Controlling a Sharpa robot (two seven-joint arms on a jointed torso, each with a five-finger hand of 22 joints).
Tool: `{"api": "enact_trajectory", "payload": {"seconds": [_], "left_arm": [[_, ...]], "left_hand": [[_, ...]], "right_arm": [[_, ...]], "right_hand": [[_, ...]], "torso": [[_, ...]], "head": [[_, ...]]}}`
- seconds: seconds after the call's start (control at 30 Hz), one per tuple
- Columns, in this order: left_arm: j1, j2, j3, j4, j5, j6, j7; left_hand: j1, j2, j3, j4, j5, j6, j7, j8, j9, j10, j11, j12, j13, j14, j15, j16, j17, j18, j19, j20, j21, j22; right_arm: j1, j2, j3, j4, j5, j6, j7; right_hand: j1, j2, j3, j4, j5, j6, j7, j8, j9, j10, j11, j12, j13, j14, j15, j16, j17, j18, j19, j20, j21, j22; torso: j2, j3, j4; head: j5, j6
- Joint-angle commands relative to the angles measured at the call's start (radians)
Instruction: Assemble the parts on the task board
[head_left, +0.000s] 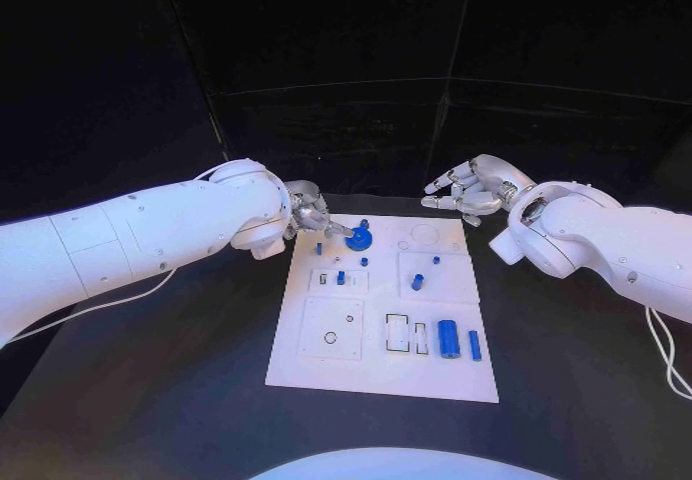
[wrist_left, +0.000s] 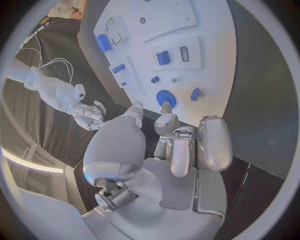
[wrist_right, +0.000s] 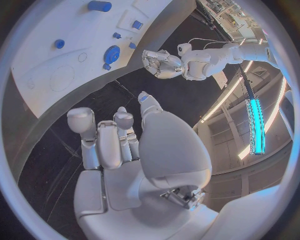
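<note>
I have the left hand (head_left: 306, 212) fingertips at the round blue part (head_left: 359, 238), upper centre of the task board (head_left: 433, 375); whether they grasp it, I cannot tell. The right hand (head_left: 473, 186) hovers released at upper right. Next, I judge, comes drawing the left hand away from that part.

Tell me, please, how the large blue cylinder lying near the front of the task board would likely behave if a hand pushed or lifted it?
The blue cylinder lies on its side on the task board, so a sideways push would probably roll it. Its smooth, round surface suggests it could slip in a loose pinch. It looks rigid and small, so likely light and stiff when lifted.
</note>
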Motion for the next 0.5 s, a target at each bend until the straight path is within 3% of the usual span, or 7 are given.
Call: {"api": "enact_trajectory", "payload": {"seconds": [0.03, 0.27, 0.37, 0.5], "left_arm": [[0.014, 0.027, 0.002, -0.059, 0.006, 0.077, 0.004], [0.023, 0.086, 0.002, -0.18, 0.007, 0.143, 0.002], [0.024, 0.105, 0.002, -0.22, 0.005, 0.163, 0.001], [0.024, 0.125, 0.001, -0.266, -0.018, 0.192, -0.002]], "left_hand": [[0.017, 0.005, -0.015, 0.003, -0.004, -0.006, 0.002, -0.011, -0.012, -0.006, 0.005, -0.002, -0.001, 0.105, 0.012, 0.003, 0.263, -0.017, 0.026, 0.008, -0.005, 0.001], [0.034, 0.016, -0.043, 0.012, -0.004, -0.002, 0.008, -0.029, -0.033, -0.016, 0.011, -0.008, -0.01, 0.105, 0.017, 0.003, 0.263, -0.015, 0.023, 0.014, -0.013, -0.006], [0.044, 0.022, -0.053, 0.014, -0.004, 0.005, 0.008, -0.031, -0.04, -0.019, 0.011, -0.011, -0.015, 0.105, 0.017, 0.003, 0.263, -0.014, 0.022, 0.015, -0.016, -0.008], [0.049, 0.027, -0.063, 0.017, -0.004, 0.015, 0.006, -0.03, -0.043, -0.021, 0.01, -0.012, -0.016, 0.105, 0.017, 0.003, 0.263, -0.014, 0.022, 0.016, -0.017, -0.008]], "right_arm": [[0.002, 0.003, 0.001, -0.001, 0.003, 0.0, 0.01], [0.002, 0.005, 0.001, -0.001, 0.003, 0.004, 0.01], [0.002, 0.006, 0.001, -0.001, 0.003, 0.006, 0.01], [0.002, 0.007, 0.001, -0.001, 0.003, 0.007, 0.01]], "right_hand": [[-0.006, -0.002, -0.006, -0.002, 0.003, -0.002, 0.002, 0.005, -0.002, 0.0, 0.003, -0.001, -0.001, 0.029, -0.006, -0.007, -0.001, 0.016, -0.005, -0.001, -0.006, -0.002], [-0.006, -0.001, -0.006, -0.002, 0.004, -0.002, 0.002, 0.005, -0.002, 0.001, 0.003, 0.0, 0.0, 0.029, -0.006, -0.006, 0.0, 0.016, -0.005, -0.001, -0.006, -0.001], [-0.006, -0.001, -0.006, -0.002, 0.004, -0.002, 0.002, 0.005, -0.002, 0.001, 0.003, 0.0, 0.0, 0.029, -0.006, -0.006, 0.0, 0.016, -0.005, -0.001, -0.006, -0.001], [-0.006, -0.001, -0.006, -0.002, 0.004, -0.002, 0.002, 0.005, -0.002, 0.001, 0.003, 0.0, 0.0, 0.029, -0.006, -0.006, 0.0, 0.016, -0.005, -0.001, -0.006, -0.001]], "torso": [[0.001, 0.0, -0.0007], [0.003, -0.0018, -0.0044], [0.002, 0.0001, -0.004], [0.002, -0.0012, -0.0012]], "head": [[0.005, 0.001], [0.008, 0.002], [0.009, 0.001], [0.008, -0.001]]}}
